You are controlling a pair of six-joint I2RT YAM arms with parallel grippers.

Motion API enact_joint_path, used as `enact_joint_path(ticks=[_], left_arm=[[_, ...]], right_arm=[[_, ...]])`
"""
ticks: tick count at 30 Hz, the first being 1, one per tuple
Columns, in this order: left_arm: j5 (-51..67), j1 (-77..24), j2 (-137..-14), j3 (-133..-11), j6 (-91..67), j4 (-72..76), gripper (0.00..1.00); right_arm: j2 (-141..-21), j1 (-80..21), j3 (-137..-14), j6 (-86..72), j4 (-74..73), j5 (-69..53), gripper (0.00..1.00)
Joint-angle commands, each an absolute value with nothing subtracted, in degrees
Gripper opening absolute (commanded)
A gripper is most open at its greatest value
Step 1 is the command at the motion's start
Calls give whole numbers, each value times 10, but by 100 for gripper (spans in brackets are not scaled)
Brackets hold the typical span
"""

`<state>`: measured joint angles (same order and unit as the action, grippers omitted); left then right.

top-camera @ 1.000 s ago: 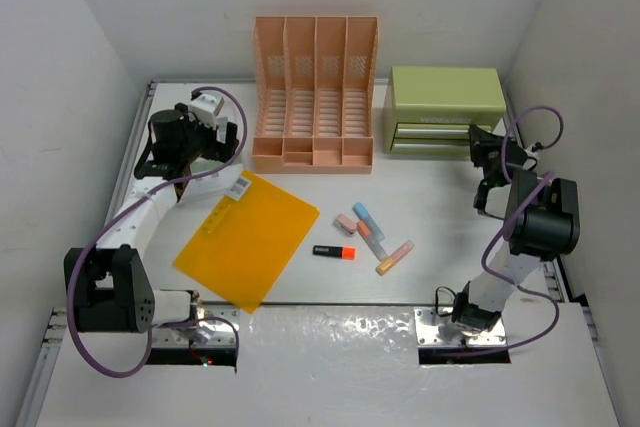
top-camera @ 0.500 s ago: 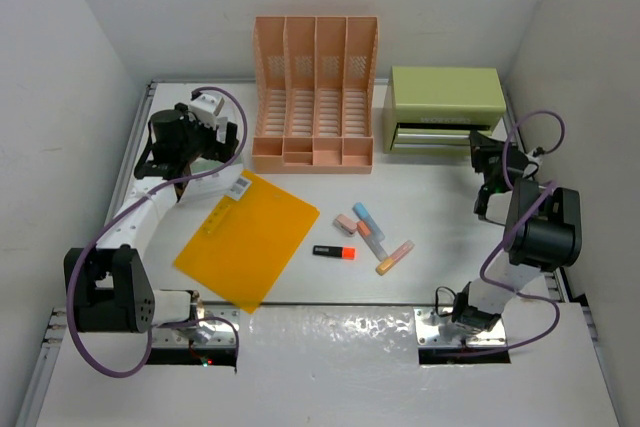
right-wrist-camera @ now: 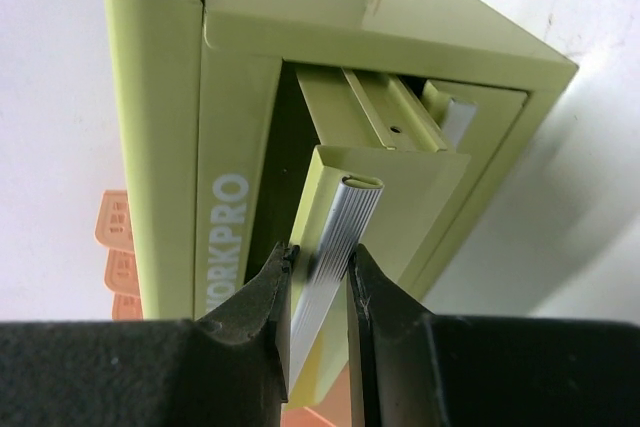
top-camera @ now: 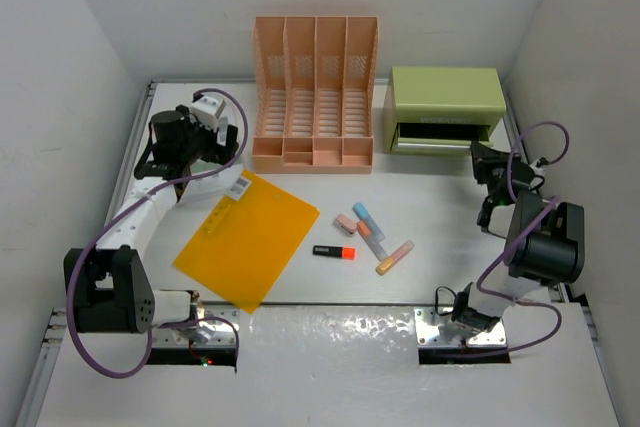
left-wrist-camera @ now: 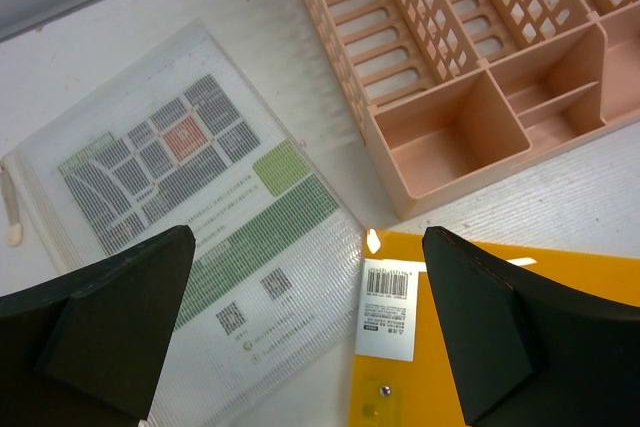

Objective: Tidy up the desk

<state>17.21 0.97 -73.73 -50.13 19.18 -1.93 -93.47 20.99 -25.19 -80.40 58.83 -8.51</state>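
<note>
The white desk (top-camera: 430, 247) holds an orange folder (top-camera: 250, 237), several highlighters (top-camera: 372, 232) and a black-and-orange marker (top-camera: 335, 252). My right gripper (top-camera: 487, 162) is shut on the ribbed silver handle (right-wrist-camera: 345, 237) of the top drawer (right-wrist-camera: 400, 187) of the green drawer box (top-camera: 445, 97). The drawer is pulled partly out. In the right wrist view the gripper (right-wrist-camera: 318, 272) pinches the handle from both sides. My left gripper (left-wrist-camera: 310, 287) is open and empty. It hovers over a clear document pouch (left-wrist-camera: 190, 207) and the orange folder's labelled corner (left-wrist-camera: 390, 307).
A peach slotted file rack (top-camera: 315, 97) stands at the back middle, left of the drawer box; it also shows in the left wrist view (left-wrist-camera: 450, 57). White walls enclose the desk on three sides. The right wall is close to my right arm.
My right gripper has drawn back toward the near edge with the handle in it, and the top drawer has slid out, showing a dark gap. The left arm has not moved.
</note>
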Motion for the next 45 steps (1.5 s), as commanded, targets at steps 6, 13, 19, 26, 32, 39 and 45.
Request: enact_joint_path(ticks=[6,13,19,26,32,39,45], left_arm=[[162,14,-713,-508,197,-25,98],[166,14,-708,-508,197,-29,98],[163,13,-706,-509,200,-30,98],[165,13,-702,-508,203,-30,98],[165,13,-700,-508,203,-30,98],[168,13,-700,-509,203,-27,98],[168,14,-708,-509,200,-31,98]], right_arm=[[-873,220,-193,-752,575,-93,0],[-818,228,-181,-722,516,-87,0],[-750,229,-162,-689,449,-76,0],[-775,230,-179,-679,428,-103,8],[-756,230,-192,-653,405,-114,66],[-607,199,-248,-442,179,-61,97],[-567,79,-372,-186,-95,-75,93]])
